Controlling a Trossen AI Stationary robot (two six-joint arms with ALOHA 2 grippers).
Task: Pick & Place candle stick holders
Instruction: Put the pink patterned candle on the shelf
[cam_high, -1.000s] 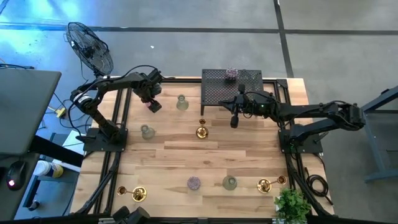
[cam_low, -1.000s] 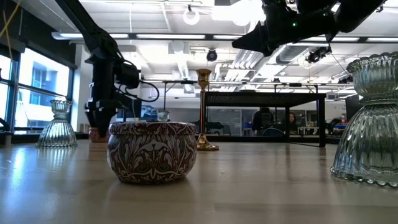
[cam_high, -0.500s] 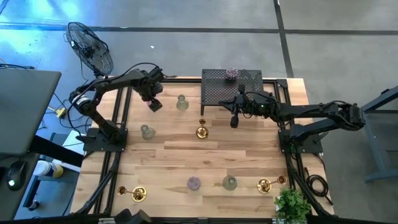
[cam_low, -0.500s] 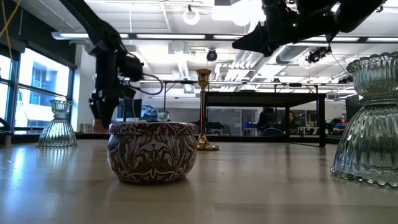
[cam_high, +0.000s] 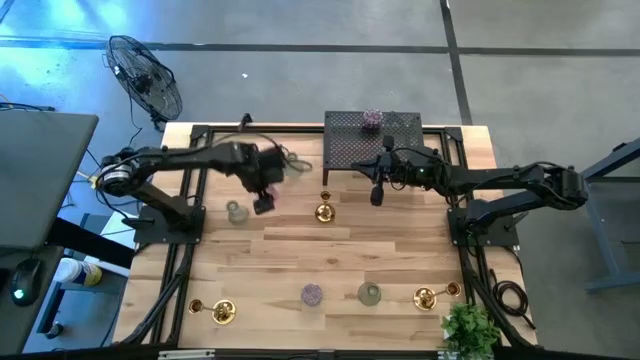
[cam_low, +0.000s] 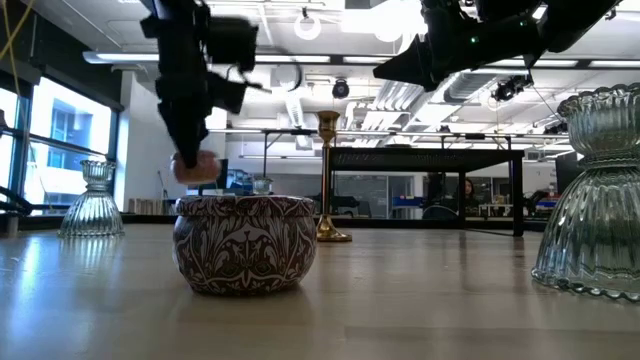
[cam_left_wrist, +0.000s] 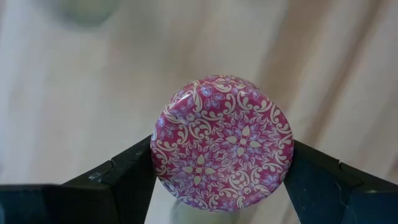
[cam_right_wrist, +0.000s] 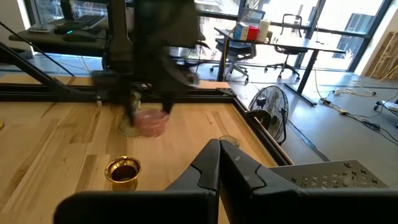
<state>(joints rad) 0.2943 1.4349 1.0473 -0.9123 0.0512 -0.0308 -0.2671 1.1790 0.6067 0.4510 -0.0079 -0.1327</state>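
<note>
My left gripper (cam_high: 263, 198) is shut on a squat pink patterned cup (cam_left_wrist: 222, 149), above the table's left middle. It hangs over the wood in the low view (cam_low: 195, 168) and shows in the right wrist view (cam_right_wrist: 151, 121). My right gripper (cam_high: 377, 192) is shut and empty, in the air at the near edge of the black rack (cam_high: 372, 140). A purple cup (cam_high: 371, 119) stands on the rack. A brass holder (cam_high: 323, 211) and a pale-green glass holder (cam_high: 236, 211) stand on their bases nearby. My left gripper pinches the pink cup between its two fingers (cam_left_wrist: 134, 171), one on each opposite side of the round wall (cam_left_wrist: 163, 155). The fingers come from above, pointing down. The cup is upright, its patterned top up, lifted clear of the table.
Along the near edge stand brass holders (cam_high: 222, 311) (cam_high: 425, 297), a purple cup (cam_high: 312, 294) and a pale-green glass holder (cam_high: 369, 293). A green plant (cam_high: 468, 328) is at the near right corner. Another glass holder (cam_high: 292, 165) stands beyond the left arm. A fan (cam_high: 145, 75) stands off the far left.
My left gripper has lifted the pink cup from table height clear into the air and carried it fast toward the table's near edge and a little to the right. The right arm has kept still.
</note>
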